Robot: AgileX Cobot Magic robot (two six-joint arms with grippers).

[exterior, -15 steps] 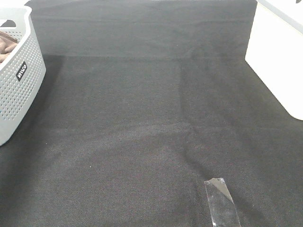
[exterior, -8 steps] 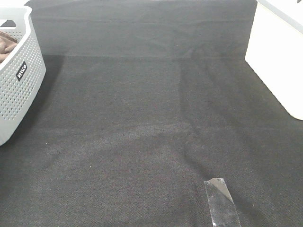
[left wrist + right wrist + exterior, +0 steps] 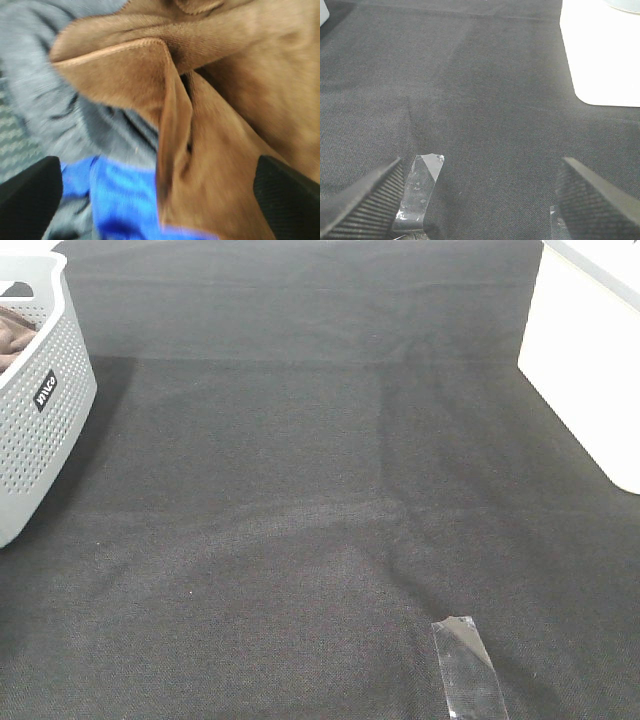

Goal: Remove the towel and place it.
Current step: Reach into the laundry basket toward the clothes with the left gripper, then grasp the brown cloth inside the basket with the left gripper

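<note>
The brown towel (image 3: pixel 230 95) lies crumpled with a stitched edge folded up, filling most of the left wrist view. My left gripper (image 3: pixel 160 202) hangs open close above it, one black fingertip (image 3: pixel 30 200) on either side and nothing held. In the exterior high view only a corner of the towel (image 3: pixel 14 335) shows inside the grey basket (image 3: pixel 45 410) at the far left, and neither arm is visible there. My right gripper (image 3: pixel 480 200) stands open over the black table covering (image 3: pixel 480 90), empty.
A blue cloth (image 3: pixel 120 200) and a grey cloth (image 3: pixel 40 85) lie beside the towel. A strip of clear tape (image 3: pixel 468 668) sticks to the covering near the front. A white surface (image 3: pixel 590 370) borders the covering on the right.
</note>
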